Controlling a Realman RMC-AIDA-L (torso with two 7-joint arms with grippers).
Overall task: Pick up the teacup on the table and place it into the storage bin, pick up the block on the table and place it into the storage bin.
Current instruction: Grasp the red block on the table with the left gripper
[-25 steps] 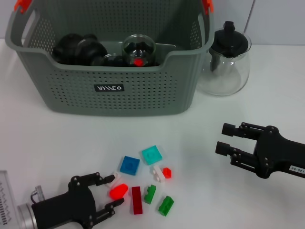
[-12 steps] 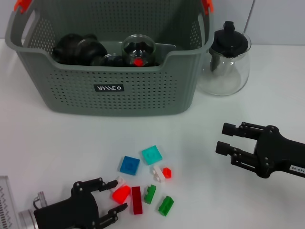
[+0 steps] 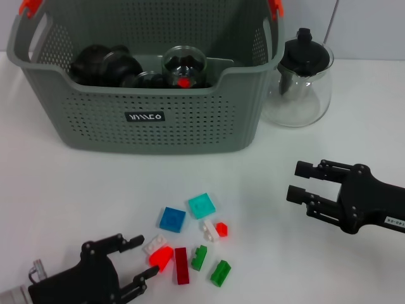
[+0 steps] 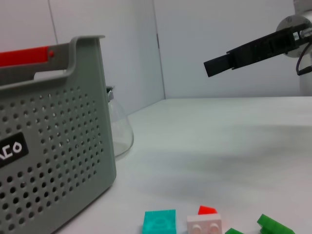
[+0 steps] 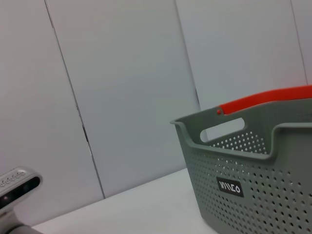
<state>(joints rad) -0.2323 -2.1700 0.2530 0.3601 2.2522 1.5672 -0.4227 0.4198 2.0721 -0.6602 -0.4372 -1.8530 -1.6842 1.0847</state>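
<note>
Near the table's front-left edge, the left gripper (image 3: 140,258) is lying low, fingers spread beside the red block (image 3: 161,258); the right gripper (image 3: 296,182) is hovering spread at right.

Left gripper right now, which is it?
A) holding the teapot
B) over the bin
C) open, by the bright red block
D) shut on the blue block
C: the left gripper is low on the table with its fingers spread, the bright red block lying at their tips; the blue block lies apart and free, and the bin and teapot are far from it.
</note>
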